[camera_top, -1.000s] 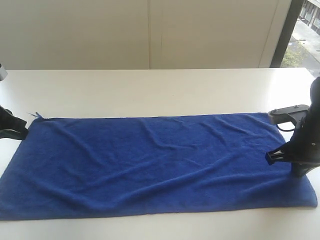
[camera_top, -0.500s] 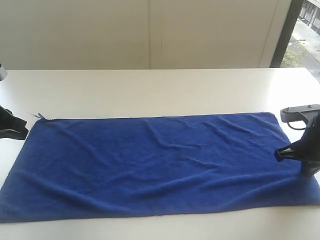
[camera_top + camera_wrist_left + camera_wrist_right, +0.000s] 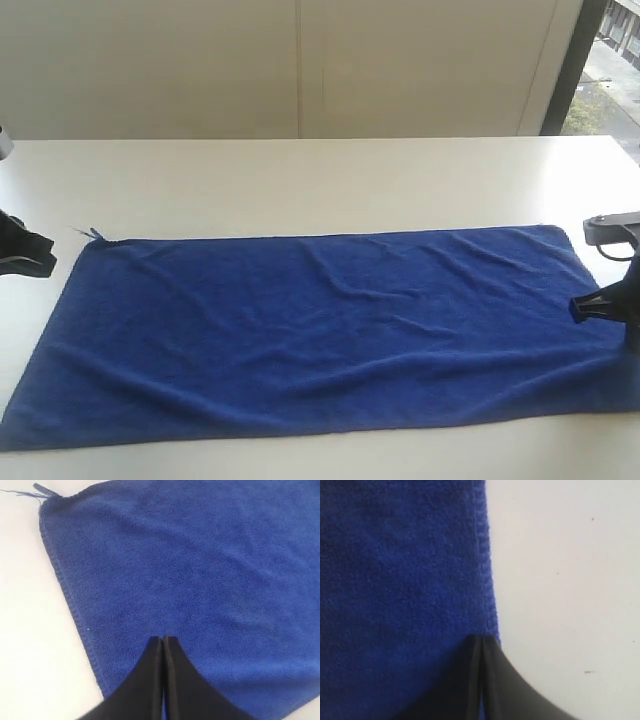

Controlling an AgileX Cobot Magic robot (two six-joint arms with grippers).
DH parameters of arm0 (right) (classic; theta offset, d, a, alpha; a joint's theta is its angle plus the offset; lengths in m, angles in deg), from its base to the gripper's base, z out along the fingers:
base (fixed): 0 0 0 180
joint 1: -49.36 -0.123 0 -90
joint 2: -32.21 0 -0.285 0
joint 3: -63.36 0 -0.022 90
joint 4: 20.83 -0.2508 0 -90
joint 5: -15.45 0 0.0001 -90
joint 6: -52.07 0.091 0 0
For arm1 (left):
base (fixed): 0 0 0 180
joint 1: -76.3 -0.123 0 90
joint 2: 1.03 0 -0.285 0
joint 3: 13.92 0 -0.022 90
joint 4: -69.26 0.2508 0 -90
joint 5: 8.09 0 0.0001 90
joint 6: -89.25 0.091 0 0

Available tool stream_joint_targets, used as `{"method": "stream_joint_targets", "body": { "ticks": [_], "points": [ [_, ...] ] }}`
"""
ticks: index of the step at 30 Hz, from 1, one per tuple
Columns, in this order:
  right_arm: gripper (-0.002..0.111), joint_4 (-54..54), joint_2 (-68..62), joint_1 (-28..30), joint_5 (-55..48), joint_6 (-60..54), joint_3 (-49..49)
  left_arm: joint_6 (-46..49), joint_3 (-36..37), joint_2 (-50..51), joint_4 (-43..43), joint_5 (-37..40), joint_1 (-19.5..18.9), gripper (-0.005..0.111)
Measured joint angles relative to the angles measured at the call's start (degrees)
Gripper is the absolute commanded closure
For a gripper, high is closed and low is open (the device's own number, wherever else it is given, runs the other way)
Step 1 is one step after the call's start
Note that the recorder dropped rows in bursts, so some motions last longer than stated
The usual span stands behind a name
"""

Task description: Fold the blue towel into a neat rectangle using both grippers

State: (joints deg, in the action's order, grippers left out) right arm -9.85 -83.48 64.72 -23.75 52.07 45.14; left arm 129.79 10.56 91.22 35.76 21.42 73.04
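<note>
The blue towel (image 3: 320, 330) lies spread flat and lengthwise on the white table (image 3: 300, 180), with shallow wrinkles. At its right short edge stands my right gripper (image 3: 630, 340), partly cut off by the frame. In the right wrist view its jaws (image 3: 481, 638) are shut, tips down on the towel (image 3: 395, 570) just inside the stitched hem. My left gripper (image 3: 25, 255) rests off the towel, left of its far left corner. The left wrist view shows those jaws (image 3: 163, 639) shut and empty, with the towel (image 3: 200, 570) beyond them.
A loose thread tag (image 3: 92, 234) sticks out from the towel's far left corner. A pale wall panel (image 3: 300, 60) runs behind the table. A dark window frame (image 3: 575, 60) stands at the far right.
The right gripper has moved to the right, and the whole towel has slid to the right with it. The left gripper has stayed where it was.
</note>
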Motion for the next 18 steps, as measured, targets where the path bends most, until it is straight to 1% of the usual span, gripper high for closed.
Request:
{"method": "stream_joint_targets", "body": {
  "ticks": [3, 7, 9, 13, 15, 18],
  "points": [
    [0.108, -0.59, 1.97, 0.00, 0.29, 0.00, -0.23, 0.00, 0.00, 0.00, -0.69, 0.00, 0.00, 0.107],
    [0.108, -4.03, 7.20, -1.03, 0.68, -1.76, -0.23, 1.74, 0.00, 0.00, -4.01, 1.01, 0.33, 0.107],
    [0.108, -7.57, 9.49, -1.86, -0.41, -4.56, -0.23, 4.65, 0.00, 0.37, -5.41, 2.60, 1.35, 0.107],
    [0.108, -11.79, 10.67, -4.28, -3.97, -8.67, -0.80, 8.34, 0.00, 2.85, -5.48, 5.65, 5.81, 0.107],
    [0.108, -12.43, 10.67, -5.56, -4.40, -9.27, -2.29, 5.82, 0.04, 3.88, -1.67, 6.25, 7.82, 0.107],
    [0.108, -12.43, 10.67, -6.75, -4.40, -9.58, -4.82, -5.89, 0.94, 4.34, 10.61, 6.73, 10.02, 0.107]
  ]
}}
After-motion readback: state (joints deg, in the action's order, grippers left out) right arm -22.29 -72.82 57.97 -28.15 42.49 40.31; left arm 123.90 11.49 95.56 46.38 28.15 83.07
